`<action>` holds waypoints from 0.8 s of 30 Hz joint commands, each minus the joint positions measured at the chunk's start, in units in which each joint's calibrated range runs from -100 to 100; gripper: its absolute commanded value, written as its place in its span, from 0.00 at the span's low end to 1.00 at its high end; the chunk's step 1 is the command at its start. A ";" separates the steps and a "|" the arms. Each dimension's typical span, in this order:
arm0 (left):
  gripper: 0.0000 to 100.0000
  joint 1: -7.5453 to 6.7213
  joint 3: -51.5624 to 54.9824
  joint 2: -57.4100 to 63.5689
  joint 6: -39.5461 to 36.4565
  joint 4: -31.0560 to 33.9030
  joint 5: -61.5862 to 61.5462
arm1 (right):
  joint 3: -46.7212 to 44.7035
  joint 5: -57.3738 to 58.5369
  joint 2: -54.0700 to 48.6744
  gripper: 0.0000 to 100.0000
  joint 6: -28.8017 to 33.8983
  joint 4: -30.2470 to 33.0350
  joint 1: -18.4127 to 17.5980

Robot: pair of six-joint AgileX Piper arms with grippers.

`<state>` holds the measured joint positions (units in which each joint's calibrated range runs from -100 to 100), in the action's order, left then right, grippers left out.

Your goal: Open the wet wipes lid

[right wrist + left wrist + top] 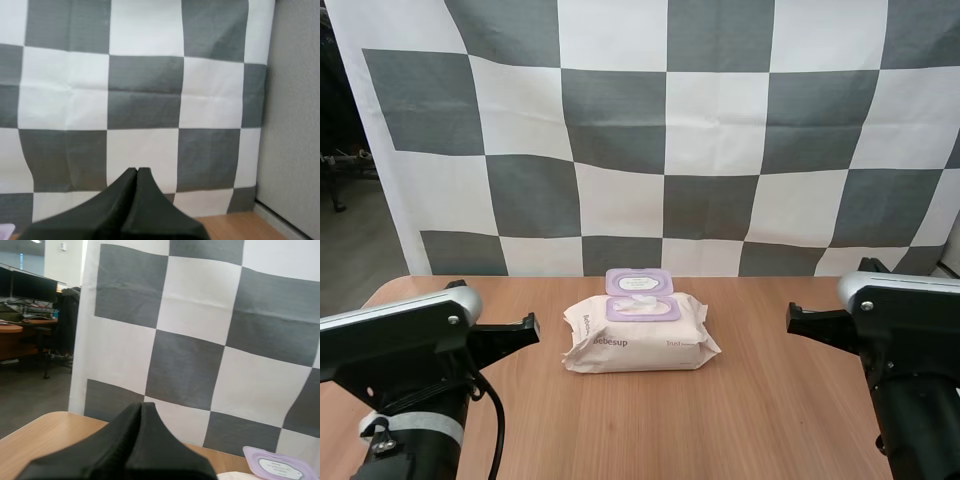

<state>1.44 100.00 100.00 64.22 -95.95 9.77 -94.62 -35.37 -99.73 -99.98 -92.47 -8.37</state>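
Note:
A pale pink pack of wet wipes (638,335) lies in the middle of the wooden table (760,400). Its purple lid (639,283) stands flipped up toward the back, above the purple frame (642,309) with the white opening inside. My left gripper (528,326) hangs shut to the left of the pack, off the table, and my right gripper (793,318) hangs shut to the right. In the left wrist view the fingers (141,412) lie together as one dark wedge, with the open lid (279,466) beyond them. The right wrist view shows its fingers (137,175) pressed together too.
The table's rounded left corner (380,292) and back edge run just in front of the backdrop. Bare wood lies on both sides of the pack and in front of it.

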 commanded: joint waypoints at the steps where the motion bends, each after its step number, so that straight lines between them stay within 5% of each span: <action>1: 0.00 -0.02 0.00 0.00 -13.07 20.63 -0.12 | 0.07 53.48 -0.22 0.00 -0.02 -0.48 0.55; 3: 0.00 -0.02 0.00 0.00 -24.02 30.72 -1.64 | 0.22 53.14 -0.22 0.00 -0.02 -2.32 0.55; 7: 0.00 -0.02 0.00 0.00 -45.22 61.42 -18.45 | 1.69 49.34 -0.22 0.00 -0.02 -5.89 0.55; 15: 0.00 -0.02 0.00 0.00 -71.20 91.17 -34.09 | 7.09 45.97 -0.22 0.00 -0.02 2.17 0.55; 20: 0.00 -0.02 0.00 0.00 -80.91 99.03 -39.22 | 8.68 47.28 -0.22 0.00 -0.02 20.98 0.55; 24: 0.00 -0.02 0.00 0.00 -83.49 101.00 -39.54 | 6.96 46.57 -0.22 0.00 -0.02 44.44 0.55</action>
<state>1.44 100.00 100.00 27.99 -53.99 -29.86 -86.90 12.08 -99.92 -99.98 -78.36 -7.83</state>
